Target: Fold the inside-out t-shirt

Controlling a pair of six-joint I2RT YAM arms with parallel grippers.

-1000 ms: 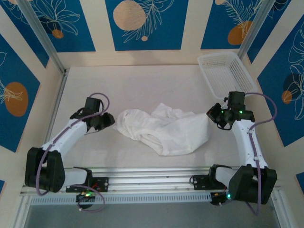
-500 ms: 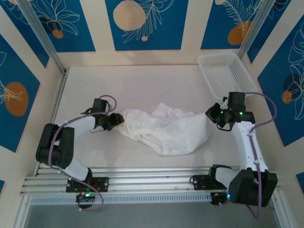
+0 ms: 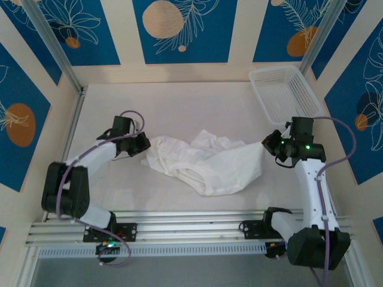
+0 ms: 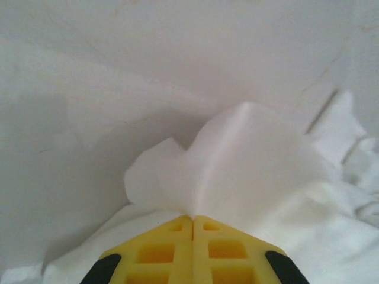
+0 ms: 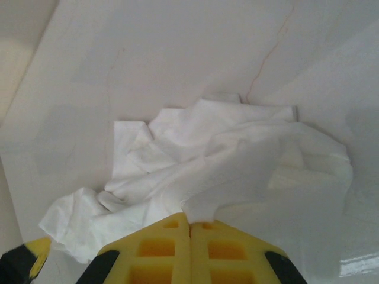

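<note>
The inside-out t-shirt (image 3: 206, 164) is pictured crumpled at the middle of the table (image 3: 179, 101), its left edge pinched in the closed left gripper (image 3: 145, 146), its right edge clamped by the right gripper (image 3: 266, 143), likewise closed. A white mesh basket (image 3: 284, 89) is set at the far right corner.

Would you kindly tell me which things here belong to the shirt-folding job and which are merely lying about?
Part of the job:
- white t-shirt, crumpled mid-table
- left tool, shut on the cloth
- right tool, shut on the cloth

Just lying about:
- white mesh basket, far right
</note>
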